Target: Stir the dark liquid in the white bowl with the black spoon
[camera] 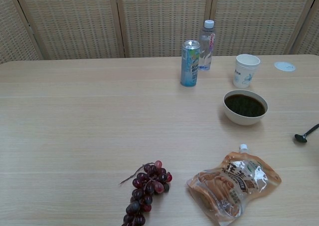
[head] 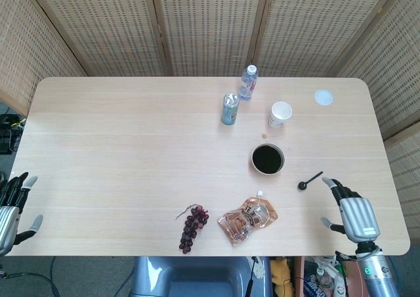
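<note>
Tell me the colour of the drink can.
The can is light blue-green with a silver top, clearest in the chest view.

Spoon (camera: 305, 134) rt of bowl (camera: 245, 107), apart

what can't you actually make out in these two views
- Black spoon: the chest view's right edge cuts off its handle end.
- Right hand and left hand: outside the chest view; in the head view the left one is cropped by the left edge.
- Paper cup: contents too small to see in either view.
- Can and pouch: print too small to read.
</note>
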`<state>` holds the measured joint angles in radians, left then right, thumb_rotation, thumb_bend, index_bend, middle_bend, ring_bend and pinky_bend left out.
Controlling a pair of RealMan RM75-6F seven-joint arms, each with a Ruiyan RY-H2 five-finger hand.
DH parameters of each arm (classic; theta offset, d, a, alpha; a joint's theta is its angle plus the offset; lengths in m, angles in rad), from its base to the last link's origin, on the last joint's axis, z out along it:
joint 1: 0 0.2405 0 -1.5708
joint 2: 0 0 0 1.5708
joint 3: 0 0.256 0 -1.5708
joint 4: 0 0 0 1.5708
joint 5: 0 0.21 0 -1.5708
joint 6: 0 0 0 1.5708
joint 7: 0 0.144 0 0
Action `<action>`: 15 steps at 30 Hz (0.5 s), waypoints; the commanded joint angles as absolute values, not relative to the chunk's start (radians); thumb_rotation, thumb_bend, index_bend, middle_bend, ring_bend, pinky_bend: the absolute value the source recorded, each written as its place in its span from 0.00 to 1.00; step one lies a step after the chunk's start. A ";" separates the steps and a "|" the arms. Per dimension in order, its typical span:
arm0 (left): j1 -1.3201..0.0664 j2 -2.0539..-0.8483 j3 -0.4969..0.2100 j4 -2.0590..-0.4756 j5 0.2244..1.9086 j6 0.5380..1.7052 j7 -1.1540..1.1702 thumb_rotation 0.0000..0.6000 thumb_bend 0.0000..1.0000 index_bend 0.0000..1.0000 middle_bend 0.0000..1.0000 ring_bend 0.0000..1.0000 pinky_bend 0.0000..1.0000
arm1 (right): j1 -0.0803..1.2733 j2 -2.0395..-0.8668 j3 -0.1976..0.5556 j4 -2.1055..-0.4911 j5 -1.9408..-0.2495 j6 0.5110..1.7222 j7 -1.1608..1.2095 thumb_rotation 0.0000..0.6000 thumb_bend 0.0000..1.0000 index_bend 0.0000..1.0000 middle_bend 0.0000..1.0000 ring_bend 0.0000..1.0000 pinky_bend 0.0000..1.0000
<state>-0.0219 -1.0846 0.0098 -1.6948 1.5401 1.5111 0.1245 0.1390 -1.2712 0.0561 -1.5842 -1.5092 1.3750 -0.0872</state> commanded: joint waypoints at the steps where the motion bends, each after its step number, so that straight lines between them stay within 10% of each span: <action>1: -0.025 -1.084 0.009 -1.697 1.541 1.508 0.125 1.00 0.36 0.00 0.00 0.00 0.00 | 0.180 -1.235 0.052 -1.602 -1.498 1.297 -0.049 1.00 0.29 0.17 0.56 0.65 0.71; 15: -0.041 -1.068 -0.003 -1.701 1.541 1.501 0.137 1.00 0.36 0.00 0.00 0.00 0.00 | 0.350 -1.153 0.039 -1.599 -1.471 0.985 0.120 1.00 0.62 0.24 0.90 0.96 1.00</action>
